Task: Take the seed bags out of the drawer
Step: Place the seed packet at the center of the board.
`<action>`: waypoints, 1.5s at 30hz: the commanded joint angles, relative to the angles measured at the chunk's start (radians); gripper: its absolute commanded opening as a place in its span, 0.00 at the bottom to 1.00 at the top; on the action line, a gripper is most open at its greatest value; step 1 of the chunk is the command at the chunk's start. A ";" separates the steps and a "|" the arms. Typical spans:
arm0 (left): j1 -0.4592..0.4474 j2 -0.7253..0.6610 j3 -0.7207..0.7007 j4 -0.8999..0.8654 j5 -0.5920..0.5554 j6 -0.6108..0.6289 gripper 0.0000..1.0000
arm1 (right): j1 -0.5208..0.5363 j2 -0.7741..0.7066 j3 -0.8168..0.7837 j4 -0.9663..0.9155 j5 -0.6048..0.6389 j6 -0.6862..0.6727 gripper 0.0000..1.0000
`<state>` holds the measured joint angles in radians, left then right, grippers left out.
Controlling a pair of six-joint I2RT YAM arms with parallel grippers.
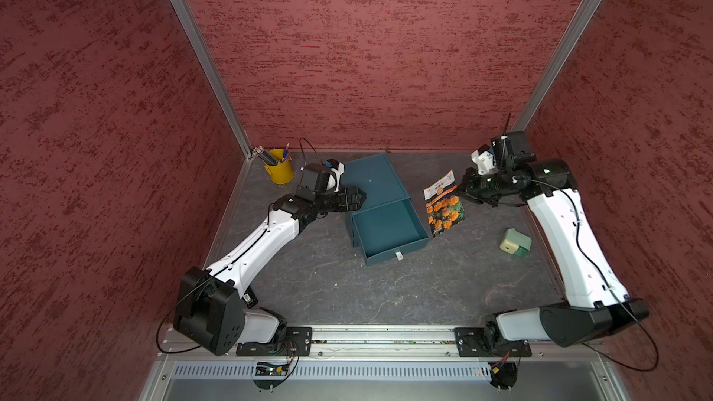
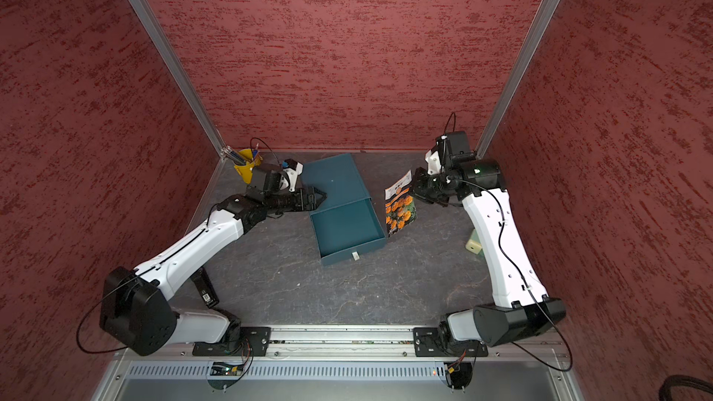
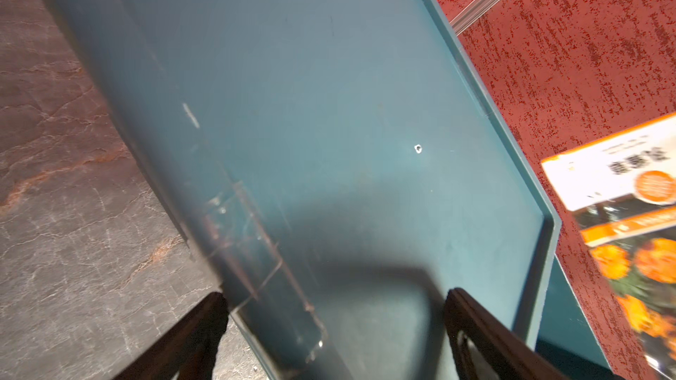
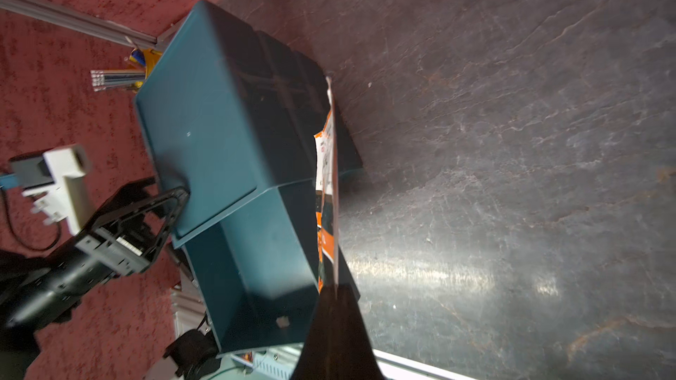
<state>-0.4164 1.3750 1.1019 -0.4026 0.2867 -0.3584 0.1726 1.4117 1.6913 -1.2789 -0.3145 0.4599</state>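
Red textured walls (image 1: 366, 52) close in a dark slate tabletop (image 1: 347, 295), where a teal cabinet (image 1: 372, 179) sits at the far centre with its drawer (image 1: 387, 229) pulled out toward the near side, its floor bare in both top views. Just right of the drawer, the right gripper (image 1: 465, 191) is clamped on the right edge of a seed bag (image 1: 443, 210) with orange flowers. The bag hangs tilted, and I cannot tell whether its near corner touches the table. A thin pinch on a glossy packet is the main risk: a quick swing could let it slide out, or its free edge could catch the drawer's right wall and twist loose. Let go from too high, it may skid toward the small green box (image 1: 515, 243) at the right. The left gripper (image 1: 359, 199) stands spread, holding nothing, at the cabinet's left edge. A careless move there could shove the cabinet toward the yellow pencil bucket (image 1: 278, 171).
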 commanded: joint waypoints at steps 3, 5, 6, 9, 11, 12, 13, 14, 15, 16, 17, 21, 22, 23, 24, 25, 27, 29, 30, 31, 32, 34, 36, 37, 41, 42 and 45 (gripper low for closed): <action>-0.007 0.031 0.001 -0.053 -0.020 0.033 0.96 | -0.025 0.039 -0.124 0.291 0.062 0.024 0.00; -0.007 0.035 0.001 -0.052 -0.016 0.033 0.96 | -0.036 0.104 -0.148 0.373 0.051 0.043 0.00; -0.007 0.037 0.003 -0.053 -0.014 0.033 0.95 | -0.041 0.129 -0.151 0.397 0.048 0.043 0.00; -0.007 0.041 0.007 -0.051 -0.008 0.036 0.96 | -0.059 0.210 -0.151 0.463 0.033 0.035 0.00; -0.006 0.046 0.007 -0.052 -0.008 0.039 0.96 | -0.077 0.262 -0.151 0.508 0.022 0.028 0.00; -0.006 0.049 0.009 -0.051 -0.005 0.041 0.96 | -0.089 0.288 -0.148 0.521 0.011 0.026 0.00; -0.007 0.051 0.009 -0.051 -0.004 0.041 0.96 | -0.101 0.317 -0.142 0.531 -0.006 0.021 0.00; -0.008 0.052 0.009 -0.051 -0.003 0.041 0.96 | -0.109 0.340 -0.136 0.537 -0.019 0.014 0.00; -0.009 0.052 0.010 -0.050 -0.002 0.041 0.95 | -0.118 0.371 -0.126 0.535 -0.029 0.002 0.00; -0.007 0.052 0.009 -0.049 -0.001 0.041 0.96 | -0.124 0.397 -0.117 0.530 -0.021 -0.014 0.00; -0.009 0.052 0.009 -0.047 -0.001 0.041 0.95 | -0.129 0.416 -0.110 0.520 -0.011 -0.029 0.00; -0.007 0.054 0.011 -0.049 -0.003 0.044 0.95 | -0.157 0.492 -0.096 0.487 0.023 -0.079 0.00; -0.007 0.054 0.010 -0.050 -0.003 0.044 0.95 | -0.163 0.508 -0.092 0.480 0.032 -0.091 0.00; -0.007 0.054 0.010 -0.050 -0.001 0.045 0.95 | -0.166 0.522 -0.089 0.467 0.046 -0.100 0.00; -0.007 0.054 0.010 -0.051 -0.002 0.045 0.95 | -0.169 0.536 -0.083 0.454 0.063 -0.112 0.00; -0.007 0.054 0.009 -0.051 -0.001 0.045 0.95 | -0.171 0.547 -0.077 0.439 0.079 -0.121 0.00; -0.007 0.056 0.010 -0.050 0.000 0.045 0.96 | -0.172 0.562 -0.071 0.420 0.110 -0.131 0.00; -0.006 0.058 0.013 -0.052 0.001 0.045 0.96 | -0.173 0.572 -0.068 0.405 0.134 -0.133 0.02; -0.007 0.058 0.013 -0.052 0.001 0.045 0.96 | -0.172 0.575 -0.068 0.401 0.143 -0.132 0.13; -0.008 0.058 0.015 -0.053 -0.001 0.045 0.96 | -0.173 0.575 -0.070 0.398 0.151 -0.132 0.21; -0.007 0.059 0.016 -0.053 -0.001 0.045 0.95 | -0.173 0.573 -0.070 0.398 0.156 -0.131 0.31; -0.009 0.060 0.018 -0.057 -0.001 0.047 0.96 | -0.173 0.558 -0.076 0.399 0.157 -0.126 0.48; -0.008 0.060 0.019 -0.059 -0.003 0.048 0.95 | -0.171 0.530 -0.084 0.400 0.156 -0.125 0.55; -0.009 0.060 0.019 -0.062 -0.004 0.049 0.96 | -0.172 0.509 -0.089 0.401 0.149 -0.125 0.58; -0.007 0.062 0.021 -0.064 -0.007 0.049 0.96 | -0.161 0.407 -0.129 0.394 0.118 -0.121 0.65; -0.008 0.061 0.021 -0.064 -0.007 0.049 0.95 | -0.154 0.373 -0.148 0.391 0.112 -0.121 0.66; -0.008 0.059 0.021 -0.067 -0.012 0.050 0.96 | -0.128 0.265 -0.204 0.382 0.093 -0.111 0.69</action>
<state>-0.4160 1.3998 1.1236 -0.4061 0.2901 -0.3504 0.0208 1.7844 1.5192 -0.8738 -0.1989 0.3405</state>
